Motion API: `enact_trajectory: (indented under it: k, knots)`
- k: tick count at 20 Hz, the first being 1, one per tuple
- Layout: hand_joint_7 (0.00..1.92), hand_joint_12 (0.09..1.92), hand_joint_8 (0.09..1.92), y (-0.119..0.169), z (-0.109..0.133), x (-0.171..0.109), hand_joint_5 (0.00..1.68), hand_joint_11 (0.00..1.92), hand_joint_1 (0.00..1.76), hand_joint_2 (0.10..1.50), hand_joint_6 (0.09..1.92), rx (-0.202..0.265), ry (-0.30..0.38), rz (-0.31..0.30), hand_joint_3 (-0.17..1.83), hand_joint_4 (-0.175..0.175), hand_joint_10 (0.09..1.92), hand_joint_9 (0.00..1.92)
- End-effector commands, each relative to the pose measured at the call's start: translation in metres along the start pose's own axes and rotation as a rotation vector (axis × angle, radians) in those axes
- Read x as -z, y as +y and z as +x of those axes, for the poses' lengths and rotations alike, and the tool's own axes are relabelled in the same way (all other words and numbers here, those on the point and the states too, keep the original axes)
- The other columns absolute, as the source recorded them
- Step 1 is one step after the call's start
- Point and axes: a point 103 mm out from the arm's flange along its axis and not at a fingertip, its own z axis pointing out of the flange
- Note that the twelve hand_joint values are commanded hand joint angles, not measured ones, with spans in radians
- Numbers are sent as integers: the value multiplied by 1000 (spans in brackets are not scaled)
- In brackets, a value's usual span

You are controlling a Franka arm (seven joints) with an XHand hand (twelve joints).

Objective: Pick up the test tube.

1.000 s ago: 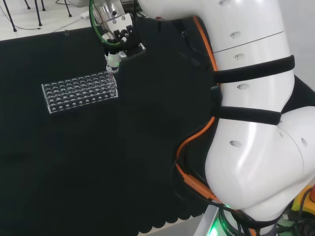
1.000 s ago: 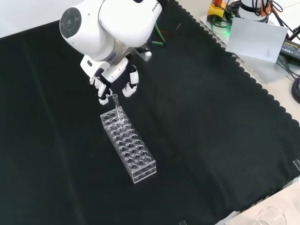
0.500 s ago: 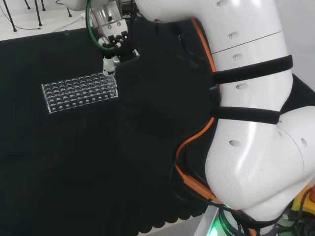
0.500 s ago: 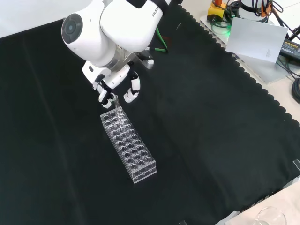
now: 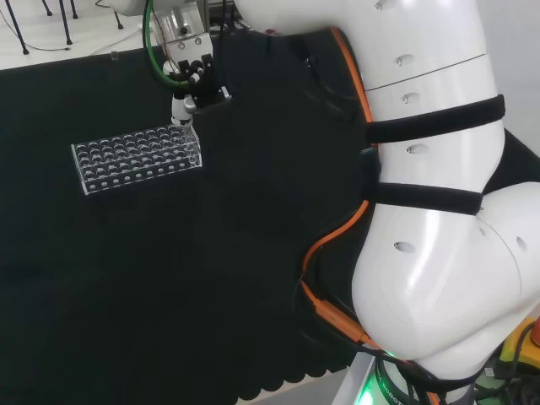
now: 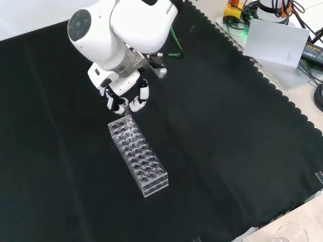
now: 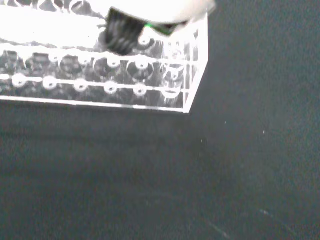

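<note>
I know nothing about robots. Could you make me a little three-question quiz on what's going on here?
1. True or false: the hand is over the end of the clear rack that lies farther off in the front view.
2. What covers the bench? A) black cloth B) white paper C) bare wood
3. Fill in: the rack's holes stand in ___ along its length.

Key: 1 true; 2 A; 3 rows

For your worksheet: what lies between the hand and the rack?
Front view: nothing on the cloth; the hand hangs right over the rack's far end, where a clear tube stands.
</note>
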Motion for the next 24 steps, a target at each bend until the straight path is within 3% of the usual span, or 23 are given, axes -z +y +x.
enact_trajectory:
  k: [1, 4, 9, 16, 24]
  knots:
    - [1367, 1103, 598, -3, 6, 15, 1164, 1140, 1333, 749, 604, -87, 16, -143, 480, -175, 733, 1325]
    - [1406, 1089, 603, -4, 5, 18, 1225, 1318, 1330, 731, 449, -86, 29, -182, 497, -175, 873, 1505]
    - [1455, 1145, 509, -5, 5, 21, 1325, 1407, 1333, 736, 220, -66, 37, -200, 451, -175, 956, 1592]
    - [1478, 1137, 472, -9, -2, 30, 1364, 1418, 1336, 718, 146, -51, 52, -194, 472, -175, 942, 1606]
    - [1470, 1135, 496, -28, -22, 65, 1379, 1420, 1336, 711, 115, -28, 88, -214, 486, -175, 938, 1612]
